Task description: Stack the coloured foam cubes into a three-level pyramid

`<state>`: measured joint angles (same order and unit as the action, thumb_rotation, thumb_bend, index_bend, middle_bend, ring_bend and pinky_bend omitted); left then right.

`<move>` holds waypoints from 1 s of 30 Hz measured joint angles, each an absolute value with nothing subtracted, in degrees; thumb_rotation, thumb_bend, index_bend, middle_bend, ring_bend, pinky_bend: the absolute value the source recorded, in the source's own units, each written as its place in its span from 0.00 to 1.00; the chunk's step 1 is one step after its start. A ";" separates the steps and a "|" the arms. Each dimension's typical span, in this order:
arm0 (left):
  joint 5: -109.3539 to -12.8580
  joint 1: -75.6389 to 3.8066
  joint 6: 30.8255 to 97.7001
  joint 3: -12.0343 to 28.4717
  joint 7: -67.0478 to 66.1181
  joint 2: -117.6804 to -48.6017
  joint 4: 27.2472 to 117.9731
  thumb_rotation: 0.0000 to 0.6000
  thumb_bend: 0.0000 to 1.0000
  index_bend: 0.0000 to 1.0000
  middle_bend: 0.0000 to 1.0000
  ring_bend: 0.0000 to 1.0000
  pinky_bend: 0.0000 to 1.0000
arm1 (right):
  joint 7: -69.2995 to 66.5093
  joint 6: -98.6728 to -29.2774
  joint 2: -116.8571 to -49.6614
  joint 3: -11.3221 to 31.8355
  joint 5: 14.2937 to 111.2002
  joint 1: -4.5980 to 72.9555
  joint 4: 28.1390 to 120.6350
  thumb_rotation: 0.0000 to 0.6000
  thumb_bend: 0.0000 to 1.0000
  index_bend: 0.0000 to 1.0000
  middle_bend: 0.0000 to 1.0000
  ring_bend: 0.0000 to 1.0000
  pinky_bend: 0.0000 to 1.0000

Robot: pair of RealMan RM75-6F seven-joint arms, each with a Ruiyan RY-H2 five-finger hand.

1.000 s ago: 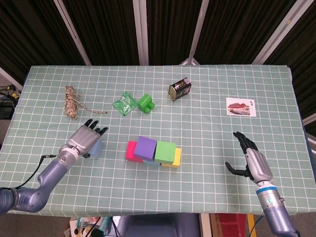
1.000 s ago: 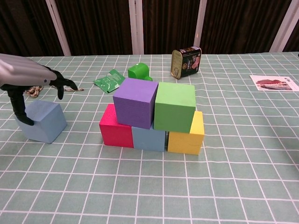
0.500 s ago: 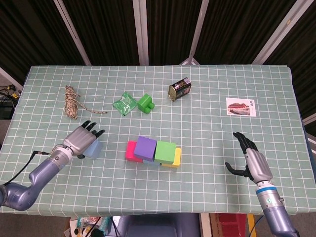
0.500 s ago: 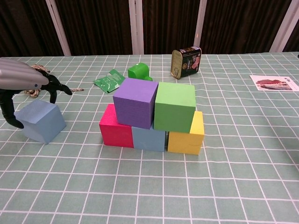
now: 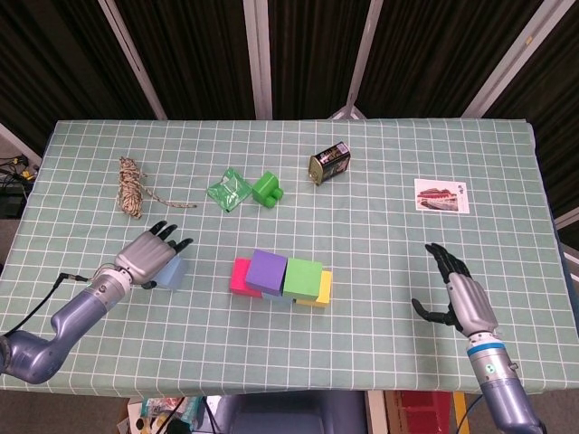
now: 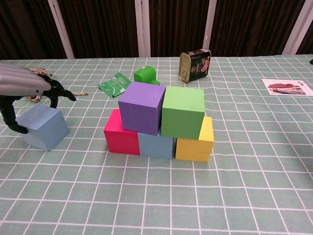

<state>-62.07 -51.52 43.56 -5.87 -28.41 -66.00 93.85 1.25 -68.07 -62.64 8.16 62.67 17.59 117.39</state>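
With two levels built, the left hand (image 6: 22,90) cupped the loose blue cube (image 6: 45,127) on the tabletop (image 6: 244,186) left of the pyramid (image 6: 161,122), fingers not clearly clamped, so it needed a firm, level grip before lifting; the right hand (image 5: 457,294) lay open, empty.

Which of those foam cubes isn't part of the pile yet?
The pale blue cube by the left hand. It sits on the table apart from the others, with the hand's fingers around it, while the remaining five cubes are already built into two levels.
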 measured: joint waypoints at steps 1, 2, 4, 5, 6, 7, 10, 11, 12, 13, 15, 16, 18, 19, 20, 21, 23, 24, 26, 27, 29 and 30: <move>-62.44 -51.32 43.71 -5.78 -28.15 -66.13 93.70 1.00 0.34 0.01 0.37 0.00 0.00 | 1.27 -68.07 -62.66 8.15 62.68 17.59 117.39 1.00 0.35 0.00 0.00 0.00 0.00; -62.59 -51.20 43.86 -5.70 -27.98 -66.20 93.62 1.00 0.34 0.01 0.38 0.00 0.00 | 1.29 -68.08 -62.67 8.14 62.71 17.59 117.40 1.00 0.35 0.00 0.00 0.00 0.00; -62.84 -50.86 44.30 -5.46 -27.59 -66.32 93.51 1.00 0.34 0.01 0.38 0.00 0.00 | 1.36 -68.10 -62.71 8.10 62.77 17.58 117.44 1.00 0.35 0.00 0.00 0.00 0.00; -62.89 -50.69 44.54 -5.34 -27.45 -66.34 93.49 1.00 0.34 0.01 0.38 0.00 0.00 | 1.39 -68.11 -62.72 8.09 62.79 17.58 117.47 1.00 0.35 0.00 0.00 0.00 0.00; -62.94 -50.53 44.77 -5.24 -27.37 -66.35 93.51 1.00 0.34 0.01 0.38 0.00 0.00 | 1.42 -68.12 -62.73 8.09 62.83 17.59 117.53 1.00 0.35 0.00 0.00 0.00 0.00; -63.00 -50.33 45.04 -5.11 -27.35 -66.33 93.59 1.00 0.34 0.01 0.38 0.00 0.00 | 1.43 -68.12 -62.73 8.08 62.87 17.59 117.56 1.00 0.35 0.00 0.00 0.00 0.00; -62.99 -50.14 45.58 -4.82 -27.67 -65.93 94.19 1.00 0.34 0.01 0.37 0.00 0.00 | 1.46 -68.12 -62.74 8.00 63.00 17.56 117.63 1.00 0.35 0.00 0.00 0.00 0.00; -62.92 -50.12 45.77 -4.69 -27.80 -65.72 94.50 1.00 0.34 0.01 0.37 0.00 0.00 | 1.45 -68.13 -62.74 7.97 63.05 17.54 117.65 1.00 0.35 0.00 0.00 0.00 0.00; -62.81 -50.12 45.94 -4.52 -27.96 -65.46 94.90 1.00 0.34 0.01 0.37 0.00 0.00 | 1.44 -68.11 -62.74 7.94 63.07 17.52 117.67 1.00 0.35 0.00 0.00 0.00 0.00; -62.58 -50.18 46.15 -4.27 -28.24 -65.01 95.55 1.00 0.34 0.01 0.37 0.00 0.00 | 1.44 -68.08 -62.74 7.93 63.09 17.53 117.68 1.00 0.35 0.00 0.00 0.00 0.00; -61.99 -50.44 46.33 -3.79 -28.85 -64.09 96.77 1.00 0.34 0.01 0.37 0.00 0.00 | 1.46 -67.99 -62.77 7.88 63.10 17.56 117.71 1.00 0.35 0.00 0.00 0.00 0.00; -61.45 -50.79 46.39 -3.39 -29.44 -63.30 97.76 1.00 0.34 0.01 0.37 0.00 0.00 | 1.49 -67.96 -62.79 7.86 63.11 17.57 117.72 1.00 0.35 0.00 0.00 0.00 0.00; -60.43 -51.55 46.42 -2.63 -30.45 -61.95 99.43 1.00 0.34 0.01 0.38 0.00 0.00 | 1.49 -67.91 -62.80 7.82 63.13 17.57 117.76 1.00 0.35 0.00 0.00 0.00 0.00; -59.53 -52.21 46.37 -2.02 -31.09 -60.97 100.61 1.00 0.34 0.01 0.38 0.00 0.00 | 1.44 -67.90 -62.80 7.81 63.14 17.57 117.79 1.00 0.35 0.00 0.00 0.00 0.00; -58.73 -52.76 46.28 -1.54 -31.55 -60.25 101.48 1.00 0.34 0.01 0.38 0.00 0.00 | 1.40 -67.89 -62.77 7.81 63.17 17.56 117.82 1.00 0.35 0.00 0.00 0.00 0.00; -57.84 -53.33 46.15 -1.05 -32.00 -59.51 102.34 1.00 0.34 0.01 0.38 0.00 0.00 | 1.35 -67.91 -62.73 7.82 63.25 17.54 117.86 1.00 0.35 0.00 0.00 0.00 0.00; -55.44 -54.91 45.66 0.07 -33.08 -57.79 104.26 1.00 0.34 0.01 0.38 0.00 0.00 | 1.20 -67.94 -62.65 7.86 63.33 17.52 117.93 1.00 0.35 0.00 0.00 0.00 0.00; -54.30 -55.64 45.40 0.54 -33.54 -57.07 105.02 1.00 0.34 0.01 0.39 0.00 0.00 | 1.11 -67.99 -62.59 7.93 63.33 17.50 117.97 1.00 0.35 0.00 0.00 0.00 0.00; -51.42 -57.50 44.67 1.62 -34.49 -55.49 106.62 1.00 0.34 0.01 0.39 0.00 0.00 | 1.01 -68.02 -62.51 8.02 63.24 17.49 118.02 1.00 0.35 0.00 0.00 0.00 0.00; -49.67 -58.65 44.23 2.19 -35.06 -54.69 107.38 1.00 0.34 0.01 0.39 0.00 0.00 | 0.95 -68.01 -62.44 8.06 63.20 17.49 118.07 1.00 0.35 0.00 0.00 0.00 0.00; -46.91 -60.54 43.56 2.96 -36.02 -53.64 108.31 1.00 0.34 0.01 0.39 0.00 0.00 | 0.90 -68.00 -62.40 8.09 63.19 17.50 118.08 1.00 0.35 0.00 0.00 0.00 0.00; -45.47 -61.58 43.25 3.31 -36.54 -53.20 108.69 1.00 0.34 0.01 0.39 0.00 0.00 | 0.84 -68.00 -62.38 8.10 63.18 17.48 118.10 1.00 0.35 0.00 0.00 0.00 0.00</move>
